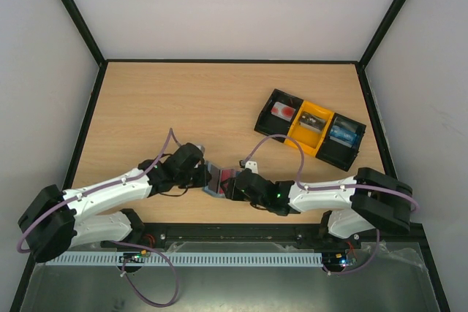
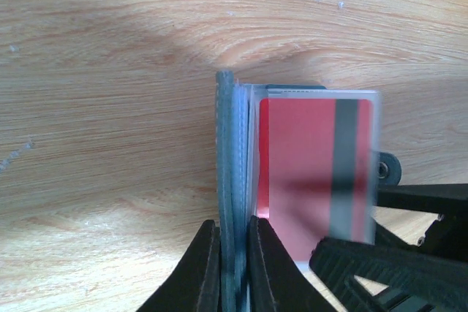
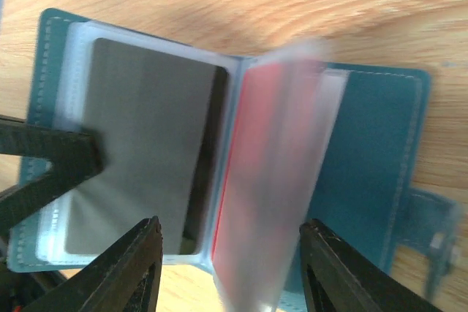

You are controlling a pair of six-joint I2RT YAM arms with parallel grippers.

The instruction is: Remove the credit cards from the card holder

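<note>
The grey-blue card holder [image 1: 216,180] lies open on the table between my two grippers. My left gripper [image 2: 234,228] is shut on one cover's edge [image 2: 228,151], held upright. A red card with a dark stripe [image 2: 307,173] sits in a clear sleeve beside it. In the right wrist view the holder [image 3: 373,144] lies spread open, with a grey card [image 3: 146,158] in the left sleeve. A sleeve with the red card [image 3: 267,180] stands up, blurred, between the open jaws of my right gripper [image 3: 230,253]. The closing tab [image 3: 439,224] sticks out at the right.
A black-and-yellow three-compartment tray [image 1: 262,116] stands at the back right of the wooden table and holds small items. Black frame rails and white walls bound the table on all sides.
</note>
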